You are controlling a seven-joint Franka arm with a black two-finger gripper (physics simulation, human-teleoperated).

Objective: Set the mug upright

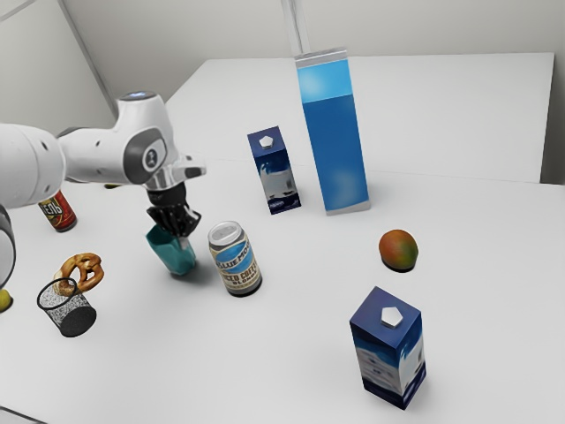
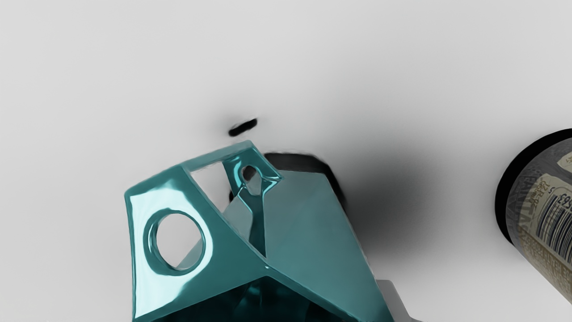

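The teal faceted mug [image 1: 173, 253] stands roughly upright on the table in the exterior view, its opening upward. My gripper [image 1: 183, 231] is down at the mug's rim, on the side toward the can, and hides part of the opening. The wrist view looks down on the mug [image 2: 313, 214], with its pierced handle away from my hand and a dark shadow along its base. A grey edge of the gripper [image 2: 394, 304] shows beside the mug's wall. Whether the mug is held cannot be made out.
A beer can [image 1: 235, 258] stands close beside the mug, also in the wrist view [image 2: 549, 214]. A mesh cup [image 1: 71, 311] and pretzel [image 1: 86, 274] are toward the exterior view's left. Farther right are two cartons [image 1: 275, 177] [image 1: 387, 349], a tall blue box [image 1: 335, 141] and a mango [image 1: 398, 250].
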